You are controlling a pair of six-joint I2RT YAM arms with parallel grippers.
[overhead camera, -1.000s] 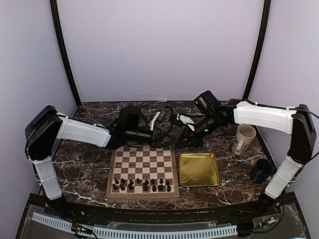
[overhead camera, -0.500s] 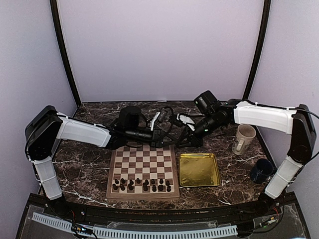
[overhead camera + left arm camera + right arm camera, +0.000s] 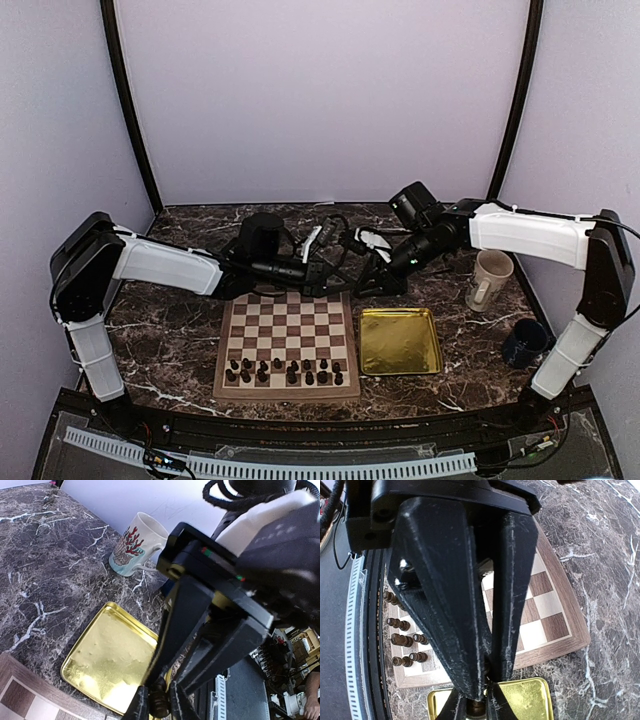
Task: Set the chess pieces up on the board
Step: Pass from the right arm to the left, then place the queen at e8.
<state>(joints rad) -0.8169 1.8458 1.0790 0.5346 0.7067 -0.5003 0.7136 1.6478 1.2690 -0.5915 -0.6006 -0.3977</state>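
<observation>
Both grippers meet above the board's (image 3: 288, 392) far right corner, beside the gold tray. One small dark chess piece (image 3: 160, 707) sits between them. My left gripper (image 3: 160, 706) is shut on it at the bottom of the left wrist view, with the right gripper's long black fingers (image 3: 182, 625) reaching down to it from above. In the right wrist view my right gripper (image 3: 476, 707) also pinches the piece (image 3: 476, 709), and the left fingers (image 3: 450, 620) fill the frame. Several dark chess pieces (image 3: 290, 372) stand in two rows on the board's near side.
The gold tray (image 3: 400, 340) lies right of the board and holds nothing. A white mug (image 3: 488, 280) with a red coral print (image 3: 132, 547) stands at the right, a dark blue cup (image 3: 525, 342) nearer the right arm's base. Loose cables hang by the wrists.
</observation>
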